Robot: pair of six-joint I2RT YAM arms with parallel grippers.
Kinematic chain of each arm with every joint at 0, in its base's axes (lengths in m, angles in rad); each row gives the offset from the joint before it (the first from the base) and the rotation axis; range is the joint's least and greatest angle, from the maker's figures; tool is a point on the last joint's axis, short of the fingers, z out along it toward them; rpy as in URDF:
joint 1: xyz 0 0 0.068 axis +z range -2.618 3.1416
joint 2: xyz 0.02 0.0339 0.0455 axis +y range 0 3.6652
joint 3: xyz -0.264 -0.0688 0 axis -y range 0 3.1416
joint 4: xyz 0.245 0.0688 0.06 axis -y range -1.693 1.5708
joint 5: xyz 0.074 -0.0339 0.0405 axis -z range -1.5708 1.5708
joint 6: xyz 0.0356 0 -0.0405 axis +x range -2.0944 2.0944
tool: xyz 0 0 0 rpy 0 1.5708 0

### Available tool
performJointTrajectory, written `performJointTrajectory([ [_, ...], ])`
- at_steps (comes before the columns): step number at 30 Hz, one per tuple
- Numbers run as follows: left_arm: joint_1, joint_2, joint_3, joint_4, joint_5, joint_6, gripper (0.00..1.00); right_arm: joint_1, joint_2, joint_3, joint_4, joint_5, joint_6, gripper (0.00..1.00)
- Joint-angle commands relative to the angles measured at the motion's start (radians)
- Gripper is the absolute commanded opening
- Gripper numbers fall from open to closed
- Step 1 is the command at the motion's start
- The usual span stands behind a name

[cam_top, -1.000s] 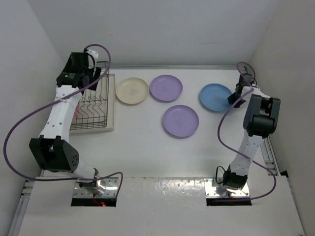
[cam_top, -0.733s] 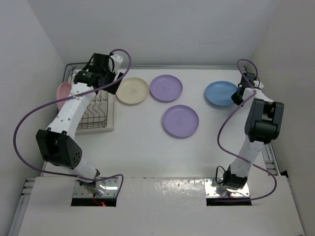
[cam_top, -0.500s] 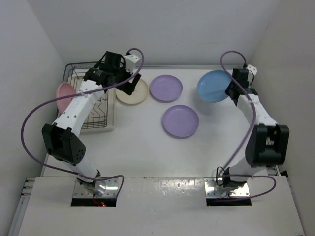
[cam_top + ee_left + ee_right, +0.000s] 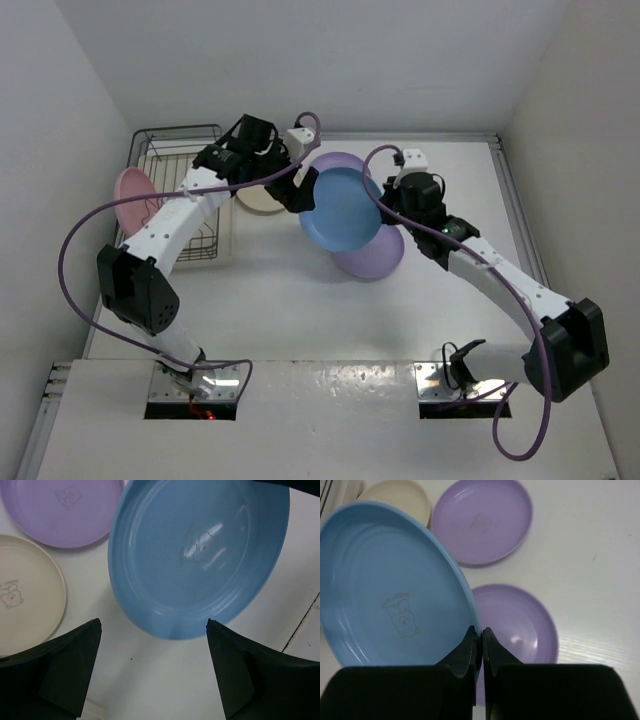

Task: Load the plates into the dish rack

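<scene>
The dish rack (image 4: 160,160), at the table's ten o'clock, holds the pink plate (image 4: 132,195). The blue plate (image 4: 340,210) hangs tilted over mid-table, with the right gripper (image 4: 480,632) clamped on its three o'clock rim. It seems to be offered to the left gripper (image 4: 153,625), whose jaws are spread wide at its nine o'clock edge.

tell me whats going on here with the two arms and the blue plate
The right gripper is shut on the blue plate's rim, holding it tilted in the air. The left gripper is open, facing the plate's opposite edge, so this looks like a handover toward the dish rack. The pink plate stands at the rack's left side; the cream plate and two lilac plates lie on the table.
</scene>
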Motion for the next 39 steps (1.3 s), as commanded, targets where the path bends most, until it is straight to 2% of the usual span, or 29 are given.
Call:
performJointTrajectory([
  [1, -0.008, -0.039, -0.077, 0.021, 0.047, 0.027, 0.9, 0.052, -0.014, 0.006, 0.07, -0.074, -0.008, 0.0],
  [4, -0.019, -0.019, -0.132, 0.03, -0.046, 0.036, 0.77, 0.085, -0.028, -0.021, 0.122, -0.14, -0.013, 0.0],
  [5, -0.019, -0.019, -0.142, 0.039, -0.067, 0.036, 0.66, 0.095, -0.037, -0.038, 0.13, -0.147, -0.016, 0.0],
  [7, -0.006, -0.019, -0.155, 0.039, -0.09, 0.022, 0.55, 0.098, -0.046, -0.066, 0.167, -0.176, -0.013, 0.0],
  [8, 0.006, -0.019, -0.156, 0.048, -0.09, 0.022, 0.41, 0.101, -0.043, -0.076, 0.185, -0.182, -0.011, 0.0],
  [11, 0.015, -0.031, -0.156, 0.048, -0.102, 0.013, 0.18, 0.102, -0.037, -0.083, 0.184, -0.191, -0.011, 0.0],
  [12, 0.015, -0.043, -0.156, 0.048, -0.111, 0.013, 0.06, 0.101, -0.037, -0.084, 0.184, -0.194, -0.011, 0.0],
  [13, 0.015, -0.044, -0.156, 0.048, -0.111, 0.013, 0.02, 0.102, -0.033, -0.089, 0.187, -0.194, -0.005, 0.0],
  [17, 0.015, -0.08, -0.137, 0.048, -0.22, 0.004, 0.0, 0.102, -0.023, -0.1, 0.207, -0.202, 0.01, 0.0],
  [18, 0.015, -0.09, -0.137, 0.048, -0.251, 0.004, 0.0, 0.098, -0.014, -0.095, 0.207, -0.206, 0.006, 0.05],
  [19, 0.015, -0.099, -0.128, 0.048, -0.289, 0.004, 0.0, 0.101, -0.004, -0.083, 0.193, -0.223, 0.006, 0.2],
  [20, 0.026, -0.114, -0.104, 0.048, -0.394, 0.004, 0.0, 0.101, 0.006, -0.066, 0.188, -0.225, -0.001, 0.45],
  [21, 0.026, -0.114, -0.085, 0.048, -0.468, 0.004, 0.0, 0.101, 0.013, -0.058, 0.17, -0.229, -0.004, 0.84],
  [22, 0.047, -0.123, -0.062, 0.036, -0.543, 0.004, 0.0, 0.096, 0.026, -0.031, 0.153, -0.229, -0.005, 0.95],
  [23, 0.061, -0.123, -0.01, 0.036, -0.705, 0.004, 0.0, 0.095, 0.032, -0.023, 0.136, -0.225, -0.01, 1.0],
  [26, 0.127, -0.133, 0.071, 0.045, -0.954, -0.009, 0.0, 0.101, 0.046, -0.006, 0.127, -0.222, -0.024, 1.0],
  [27, 0.141, -0.143, 0.082, 0.056, -1.072, -0.009, 0.0, 0.102, 0.049, -0.008, 0.127, -0.223, -0.027, 1.0],
  [29, 0.175, -0.171, 0.082, 0.096, -1.189, 0.025, 0.0, 0.102, 0.05, -0.006, 0.122, -0.222, -0.027, 1.0],
  [30, 0.185, -0.192, 0.067, 0.116, -1.296, 0.036, 0.0, 0.104, 0.055, -0.006, 0.121, -0.219, -0.027, 1.0],
  [32, 0.228, -0.214, 0.027, 0.184, -1.375, 0.074, 0.0, 0.105, 0.061, 0.0, 0.112, -0.223, -0.027, 1.0],
  [36, 0.279, -0.287, -0.21, 0.347, -1.522, 0.142, 0.0, 0.107, 0.092, 0.054, 0.069, -0.232, -0.042, 1.0],
  [39, 0.311, -0.313, -0.298, 0.432, -1.542, 0.151, 0.0, 0.107, 0.131, 0.123, 0.017, -0.234, -0.057, 1.0],
])
